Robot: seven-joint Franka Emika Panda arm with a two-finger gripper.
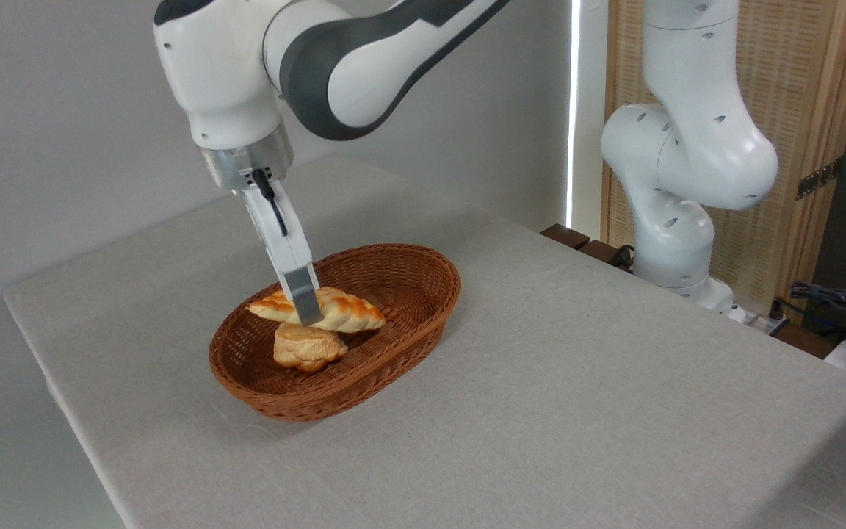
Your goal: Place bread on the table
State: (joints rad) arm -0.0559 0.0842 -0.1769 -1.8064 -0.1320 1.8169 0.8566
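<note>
between the fingers (304,312), the bread (342,310), over the basket (423,283)

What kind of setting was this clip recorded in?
Most likely a robotics lab or test room rather than a kitchen: a robot arm mounted at a cloth-covered table, loose cables at the right edge, and a plain grey wall behind.

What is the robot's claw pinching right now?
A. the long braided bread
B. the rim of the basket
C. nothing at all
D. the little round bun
A: the gripper is closed across the middle of the long braided bread, which sits just above the paler bun inside the brown basket.
</note>
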